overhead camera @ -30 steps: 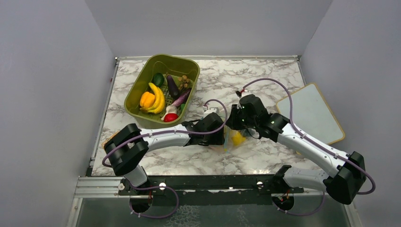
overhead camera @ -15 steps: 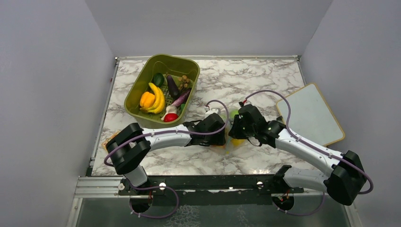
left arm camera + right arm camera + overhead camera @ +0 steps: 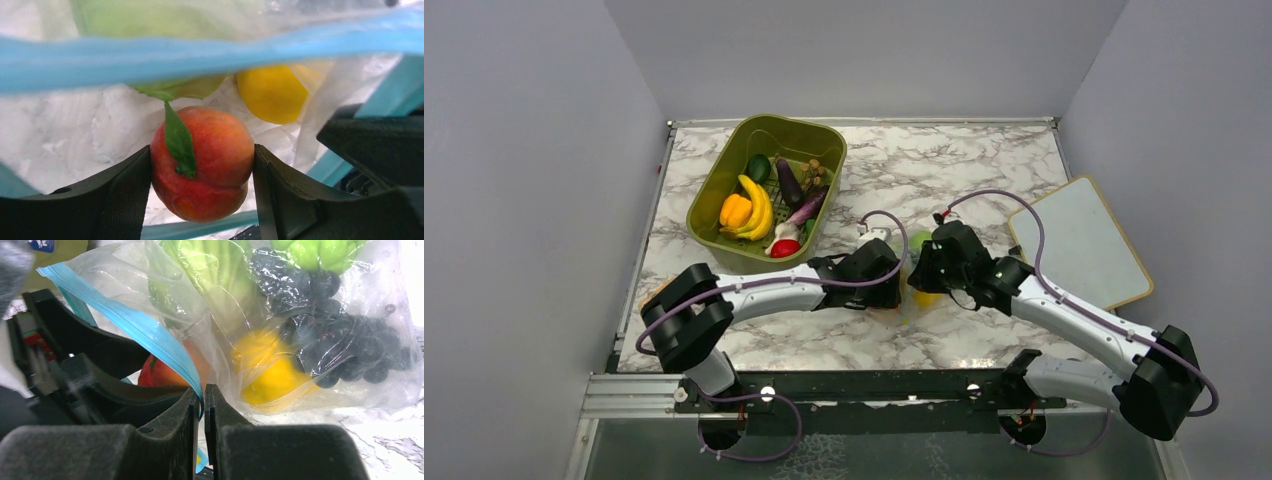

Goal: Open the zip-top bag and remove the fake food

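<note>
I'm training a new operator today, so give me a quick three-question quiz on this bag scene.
1. True or false: the left pincer grips the peach.
2. Where does the right pincer pinch the zip-top bag? A: blue zipper strip. B: bottom corner. C: nowhere.
3. Fill in: the bananas lie in the green ____.
Key: 1 true; 2 A; 3 basket.

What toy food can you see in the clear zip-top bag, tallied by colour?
In the clear zip-top plastic bag:
red-orange plastic peach: 1
yellow round plastic fruit: 1
dark purple plastic grape bunch: 1
light green plastic pieces: 2
Total: 5
</note>
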